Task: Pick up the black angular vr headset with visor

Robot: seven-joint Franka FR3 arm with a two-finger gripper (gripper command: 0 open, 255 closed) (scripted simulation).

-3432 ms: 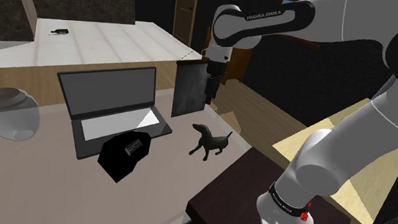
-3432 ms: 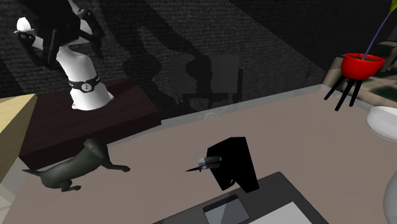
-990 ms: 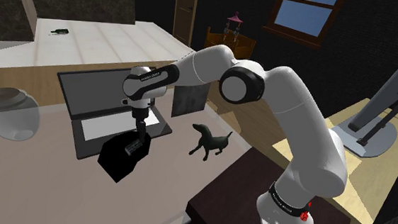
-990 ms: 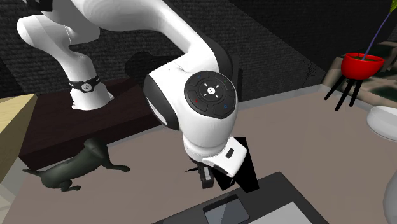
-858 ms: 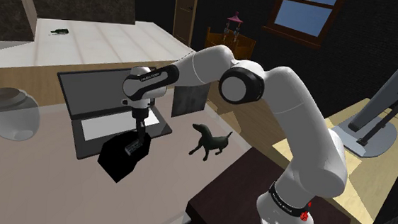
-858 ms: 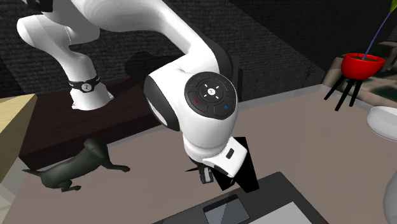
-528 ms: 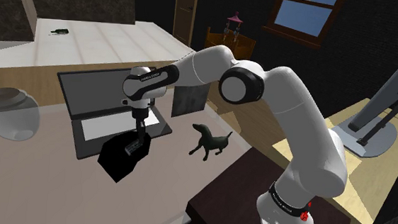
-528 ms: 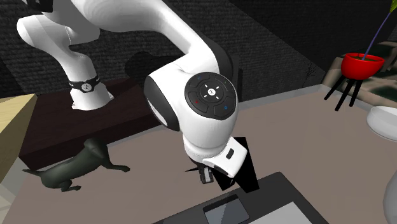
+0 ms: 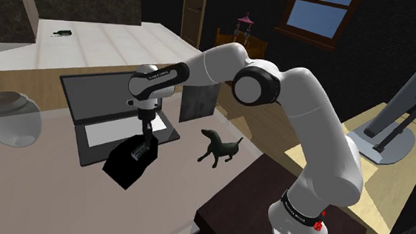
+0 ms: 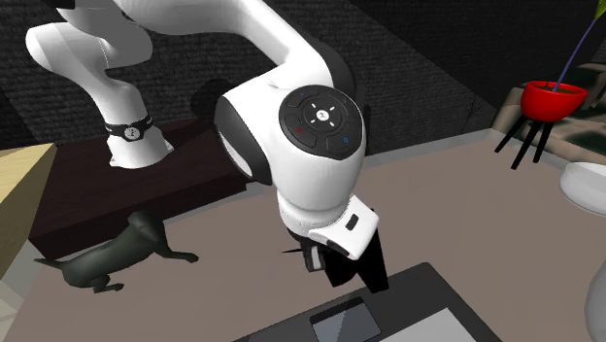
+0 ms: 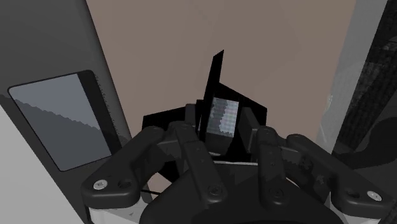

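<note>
The VR headset is a black angular block with a small grey visor patch. It sits at the front edge of an open laptop on the beige table. My gripper comes straight down onto its top and is shut on its upper ridge. In the second exterior view the white wrist covers most of the headset, with the gripper at the headset's near corner. In the wrist view the gripper clasps the headset between both black fingers.
A dark dog figurine stands on the table to the shoulder view's right of the headset. A glass bowl sits at the left edge, and a dark upright panel stands to the right of the laptop. A red pot on legs stands far off.
The fingers have shut on the headset's top. The wrist has then risen a little, and the headset has shifted slightly up with it.
</note>
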